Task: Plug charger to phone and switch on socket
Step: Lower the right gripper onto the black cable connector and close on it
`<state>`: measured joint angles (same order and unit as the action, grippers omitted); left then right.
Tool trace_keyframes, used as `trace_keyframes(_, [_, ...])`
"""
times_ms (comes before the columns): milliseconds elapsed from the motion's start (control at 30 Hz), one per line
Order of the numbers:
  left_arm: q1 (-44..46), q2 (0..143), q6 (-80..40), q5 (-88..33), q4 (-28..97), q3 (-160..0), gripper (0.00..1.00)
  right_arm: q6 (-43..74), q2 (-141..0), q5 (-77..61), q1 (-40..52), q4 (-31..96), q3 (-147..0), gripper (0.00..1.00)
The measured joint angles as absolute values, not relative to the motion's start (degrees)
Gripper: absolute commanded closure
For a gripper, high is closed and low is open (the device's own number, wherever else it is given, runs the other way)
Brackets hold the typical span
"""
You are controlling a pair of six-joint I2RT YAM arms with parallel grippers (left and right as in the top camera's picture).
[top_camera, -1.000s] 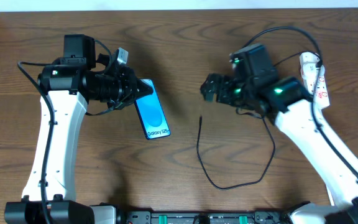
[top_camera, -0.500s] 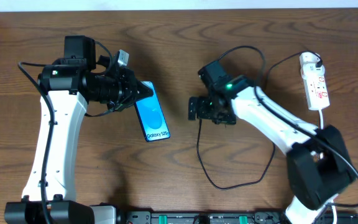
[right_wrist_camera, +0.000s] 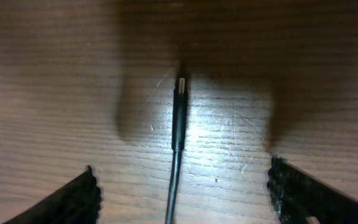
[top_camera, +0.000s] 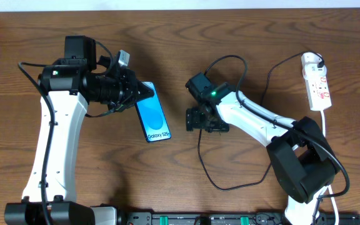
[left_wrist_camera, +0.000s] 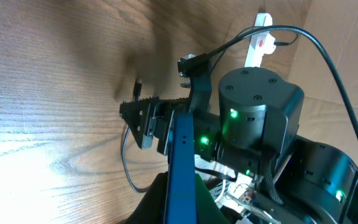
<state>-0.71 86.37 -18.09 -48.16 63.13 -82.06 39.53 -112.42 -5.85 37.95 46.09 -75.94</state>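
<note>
The charger (top_camera: 200,150) lies loose on the middle of the tabletop (top_camera: 242,37), its connector tip (right_wrist_camera: 181,87) pointing toward the far edge. Within the last second the right end effector (top_camera: 201,120) has come down from above the middle of the table. It now hangs directly over the tip, fingers (right_wrist_camera: 73,199) spread either side and not touching it. The phone (top_camera: 153,112), left of centre, has not moved; the left end effector (top_camera: 130,90) pinches its far end. A grab on the connector looks imminent. Plugging in and switching on remain undone.
</note>
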Motion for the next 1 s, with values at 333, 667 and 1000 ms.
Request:
trace_keyframes(333, [-0.71, 86.37, -18.09, -48.16, 63.13, -82.06, 0.93, 40.95, -113.71, -0.95, 38.5, 45.87, -75.96, 0.25])
trace_keyframes(667, [-0.71, 86.37, -18.11, -48.16, 63.16, -82.06, 0.93, 41.21, -115.13, 0.34, 38.5, 45.84, -76.03, 0.45])
trace_keyframes(1000, [-0.71, 86.37, -18.09, -48.14, 63.16, -82.06, 0.93, 41.39, -116.6, 2.04, 38.5, 45.28, -77.6, 0.97])
